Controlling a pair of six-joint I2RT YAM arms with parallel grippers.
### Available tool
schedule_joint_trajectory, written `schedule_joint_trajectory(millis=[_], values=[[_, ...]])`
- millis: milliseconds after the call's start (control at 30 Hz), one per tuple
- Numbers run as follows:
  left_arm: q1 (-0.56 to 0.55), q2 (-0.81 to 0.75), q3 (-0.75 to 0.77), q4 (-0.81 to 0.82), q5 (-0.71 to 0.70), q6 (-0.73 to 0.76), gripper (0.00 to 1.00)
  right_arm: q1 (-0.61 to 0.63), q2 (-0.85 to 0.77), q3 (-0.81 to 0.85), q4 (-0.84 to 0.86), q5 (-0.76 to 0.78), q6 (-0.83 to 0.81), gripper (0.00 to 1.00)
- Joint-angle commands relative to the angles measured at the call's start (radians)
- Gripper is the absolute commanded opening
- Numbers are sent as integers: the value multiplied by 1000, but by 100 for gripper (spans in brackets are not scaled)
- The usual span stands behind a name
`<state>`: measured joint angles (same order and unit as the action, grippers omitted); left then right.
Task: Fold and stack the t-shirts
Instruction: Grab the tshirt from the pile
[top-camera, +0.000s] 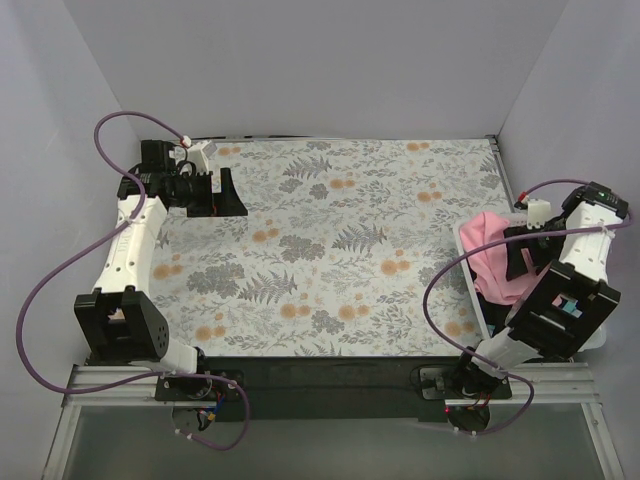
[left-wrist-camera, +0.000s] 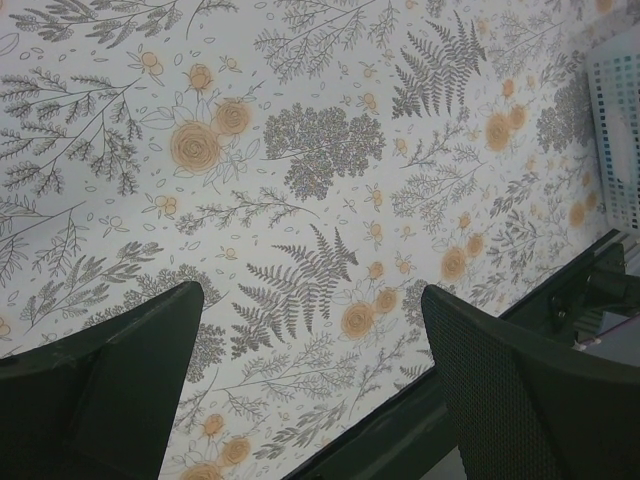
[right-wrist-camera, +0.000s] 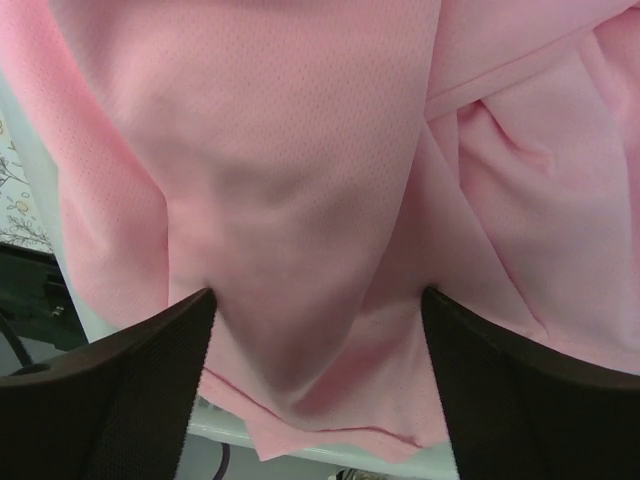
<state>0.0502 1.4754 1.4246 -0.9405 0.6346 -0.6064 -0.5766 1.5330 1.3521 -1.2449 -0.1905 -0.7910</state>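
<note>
A light pink t-shirt (top-camera: 487, 250) lies crumpled in a white lattice basket (top-camera: 470, 287) at the table's right edge. My right gripper (top-camera: 520, 256) is down on it. In the right wrist view the jaws stand wide apart (right-wrist-camera: 315, 300), and a bulge of the pink t-shirt (right-wrist-camera: 300, 150) sits between them, not pinched. My left gripper (top-camera: 228, 195) is open and empty, hovering above the far left of the floral sheet; the left wrist view (left-wrist-camera: 312, 295) shows only the sheet between its fingers. Some black fabric is in view beneath the pink t-shirt in the basket.
The grey-and-orange floral sheet (top-camera: 350, 240) covers the table and fills the left wrist view (left-wrist-camera: 320, 150). The basket's rim shows in the left wrist view (left-wrist-camera: 620, 130) and under the shirt's hem in the right wrist view (right-wrist-camera: 330, 457). Grey walls enclose three sides.
</note>
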Motion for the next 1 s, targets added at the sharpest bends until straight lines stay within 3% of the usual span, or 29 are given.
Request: schedule_joint_trajectory(millis=[0,33,100,133,200,400,500,800,967], values=[[-1,-52,-26,2,-16,13,90,-5,12,-15,27,0,-14,83],[-1,-55,-29,3,-15,14,90,-5,15,-7,25,5,-11,66],[-1,-58,-35,2,-18,14,91,-5,13,13,18,3,-5,45],[-1,-59,-35,2,-16,14,90,-5,6,27,15,-6,-2,23],[-1,-63,-33,5,-16,10,91,-5,-10,93,-11,-29,-1,2],[0,-55,-29,16,-13,-22,89,23,-46,350,-71,-150,-20,1],[0,-56,-18,22,0,-38,89,124,-63,444,-71,-179,-21,1],[2,-98,-33,91,-81,-116,86,559,44,800,39,-342,117,1],[57,-167,-75,155,-101,-173,84,903,88,877,212,-239,170,1]])
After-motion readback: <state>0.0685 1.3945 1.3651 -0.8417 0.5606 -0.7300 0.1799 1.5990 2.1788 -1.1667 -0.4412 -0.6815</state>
